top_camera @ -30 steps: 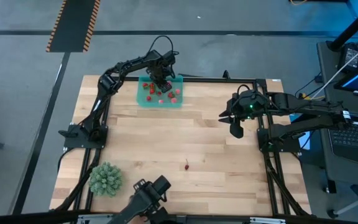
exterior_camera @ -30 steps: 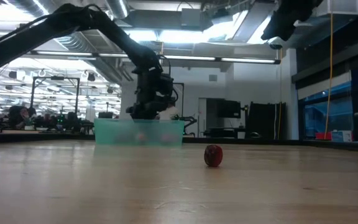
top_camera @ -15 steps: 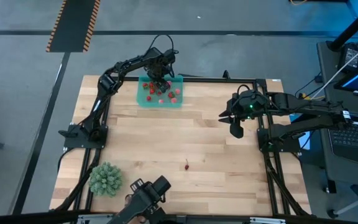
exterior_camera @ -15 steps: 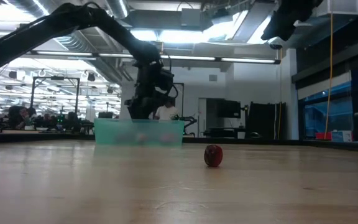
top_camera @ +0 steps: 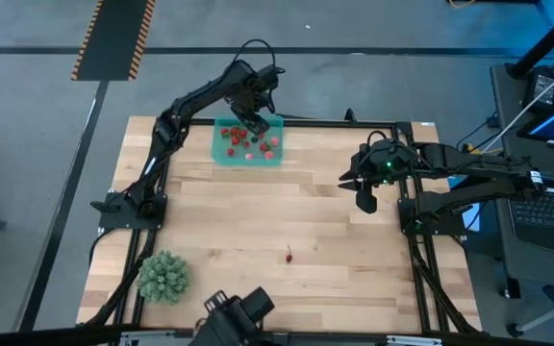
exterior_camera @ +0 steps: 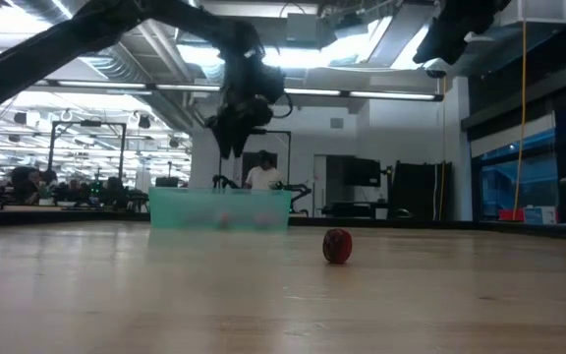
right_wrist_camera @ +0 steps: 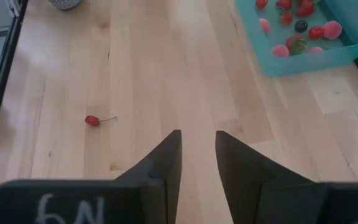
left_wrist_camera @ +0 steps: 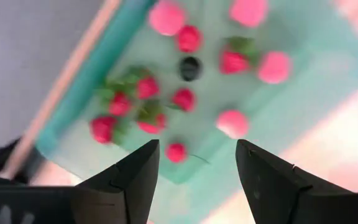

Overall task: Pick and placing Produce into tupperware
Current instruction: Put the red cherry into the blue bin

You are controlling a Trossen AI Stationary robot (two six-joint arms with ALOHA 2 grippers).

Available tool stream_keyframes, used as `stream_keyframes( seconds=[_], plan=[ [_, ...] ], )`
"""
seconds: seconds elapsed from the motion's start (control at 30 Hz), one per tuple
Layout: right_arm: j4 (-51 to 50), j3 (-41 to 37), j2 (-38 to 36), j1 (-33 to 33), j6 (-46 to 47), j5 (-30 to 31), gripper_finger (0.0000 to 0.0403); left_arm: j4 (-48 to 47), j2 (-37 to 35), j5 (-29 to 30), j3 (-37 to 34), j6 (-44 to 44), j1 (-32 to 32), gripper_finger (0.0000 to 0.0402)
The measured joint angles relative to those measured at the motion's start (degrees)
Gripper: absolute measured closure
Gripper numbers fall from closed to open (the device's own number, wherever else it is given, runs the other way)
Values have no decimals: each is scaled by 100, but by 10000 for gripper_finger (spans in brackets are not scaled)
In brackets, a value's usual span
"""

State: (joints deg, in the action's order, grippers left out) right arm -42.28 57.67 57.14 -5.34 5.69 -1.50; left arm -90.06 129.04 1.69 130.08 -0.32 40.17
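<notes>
The teal tupperware (top_camera: 221, 154) stands at the table's far edge with several red and pink pieces of produce (left_wrist_camera: 185, 99) lying on its floor, one of them dark. One more red fruit with a stem (top_camera: 289, 255) lies alone on the wood toward the near side. My left gripper (left_wrist_camera: 194, 177) hangs open and empty above the tupperware (exterior_camera: 219, 208), pointing down. My right gripper (right_wrist_camera: 197, 162) hovers by the right edge, well above the table, slanted down, with its fingers a little apart and nothing between them.
A large spiky green ball (top_camera: 163, 276) sits at the near left corner. A dark device (top_camera: 234, 309) stands at the near edge. Bare wood lies between the tupperware and the lone fruit (right_wrist_camera: 92, 121). A person (exterior_camera: 260, 177) shows in the room behind.
My left gripper has risen straight up out of the tupperware and now hangs well above its rim, still pointing down. The fruits in the tupperware and the lone fruit on the table lie where they were.
</notes>
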Motion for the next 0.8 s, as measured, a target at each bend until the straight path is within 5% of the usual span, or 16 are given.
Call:
stream_keyframes(
  seconds=[0.3, 0.8],
  plan=[
    [-49, 0, -2, 2, 190, -4, 302, 4, -138, -1211, -2, -19, -870, 195],
    [-1265, 0, -2, 4, 1008, -9, 302, 4, -138, -1320, -4, -958, -3603, 195]
  ],
)
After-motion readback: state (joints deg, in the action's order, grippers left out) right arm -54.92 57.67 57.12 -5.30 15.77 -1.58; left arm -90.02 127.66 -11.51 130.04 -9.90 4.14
